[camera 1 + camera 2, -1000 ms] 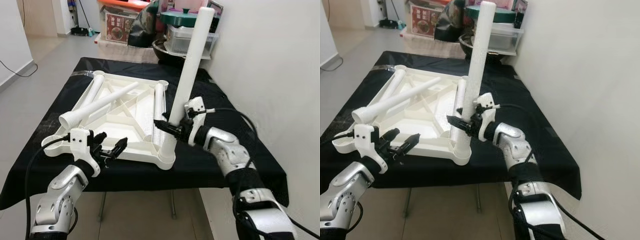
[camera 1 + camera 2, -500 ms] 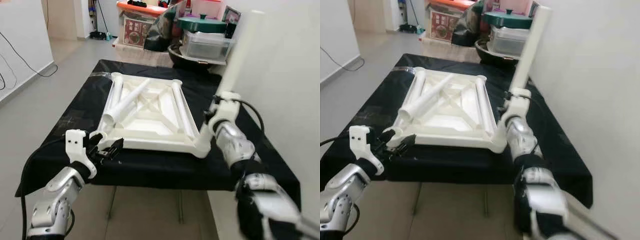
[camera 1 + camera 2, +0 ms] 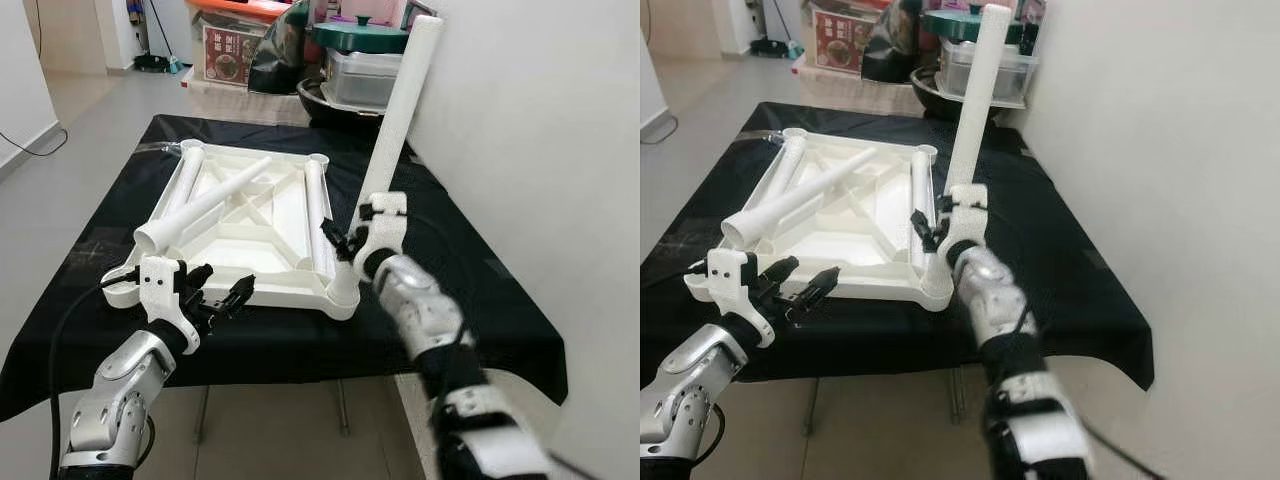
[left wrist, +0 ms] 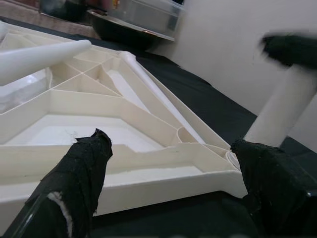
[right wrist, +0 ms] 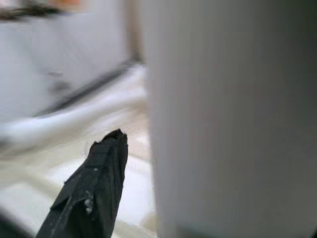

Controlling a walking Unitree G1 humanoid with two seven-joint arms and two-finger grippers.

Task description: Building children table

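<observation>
A white children's table top [image 3: 250,225] lies upside down on the black-covered table [image 3: 470,300]. One white leg [image 3: 395,130] stands upright in its near right corner, leaning slightly right. A second leg [image 3: 205,205] lies slanted across the top from the near left corner. My right gripper [image 3: 350,240] is at the upright leg's lower part, open, and one finger [image 5: 94,183] stands clear of the leg [image 5: 233,119]. My left gripper [image 3: 220,290] hovers open just in front of the top's near edge [image 4: 148,178], holding nothing.
A white wall [image 3: 540,150] runs close along the table's right side. Behind the table are a green-lidded pot [image 3: 360,35], clear bins, a black bowl and boxes. Open floor [image 3: 70,120] lies to the left.
The camera has swung about. My right arm has come round from the right of the upright leg to its near side. The leg stays in its corner, and the left gripper keeps its place.
</observation>
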